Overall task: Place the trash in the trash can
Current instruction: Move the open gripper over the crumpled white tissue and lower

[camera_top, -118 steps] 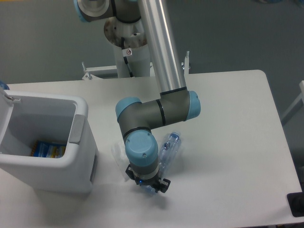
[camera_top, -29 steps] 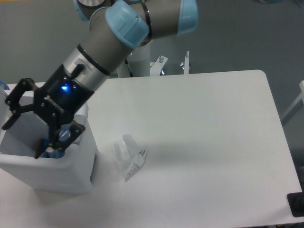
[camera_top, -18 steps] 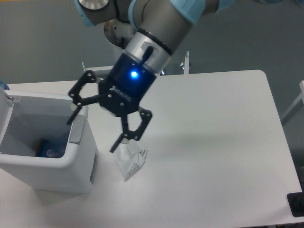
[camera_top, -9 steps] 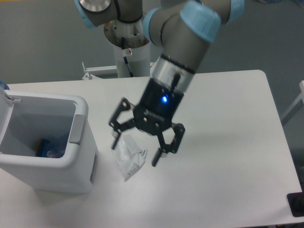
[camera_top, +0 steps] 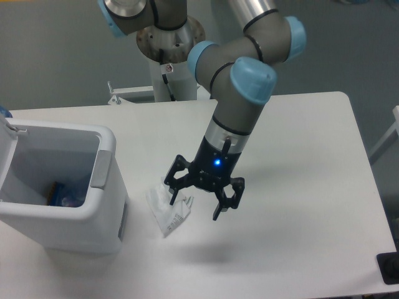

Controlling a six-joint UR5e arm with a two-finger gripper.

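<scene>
A crumpled white wrapper (camera_top: 166, 211) lies on the white table (camera_top: 299, 162), just right of the trash can (camera_top: 59, 187). The trash can is a boxy white bin with a grey panel on its rim and its lid open at the left. Inside it, low down, shows the blue label of the bottle (camera_top: 62, 196). My gripper (camera_top: 196, 208) hangs open well above the table, its left finger (camera_top: 174, 193) over the wrapper's right edge. Nothing is between the fingers.
The arm's grey and blue links reach down from the mount at the back (camera_top: 165, 37). A white bracket (camera_top: 118, 93) sits behind the table's back edge. A dark object (camera_top: 389, 268) shows at the lower right corner.
The gripper left the bin, where the bottle now lies, swung right and is now high beside the wrapper. It has opened wider. The wrapper has not moved.
</scene>
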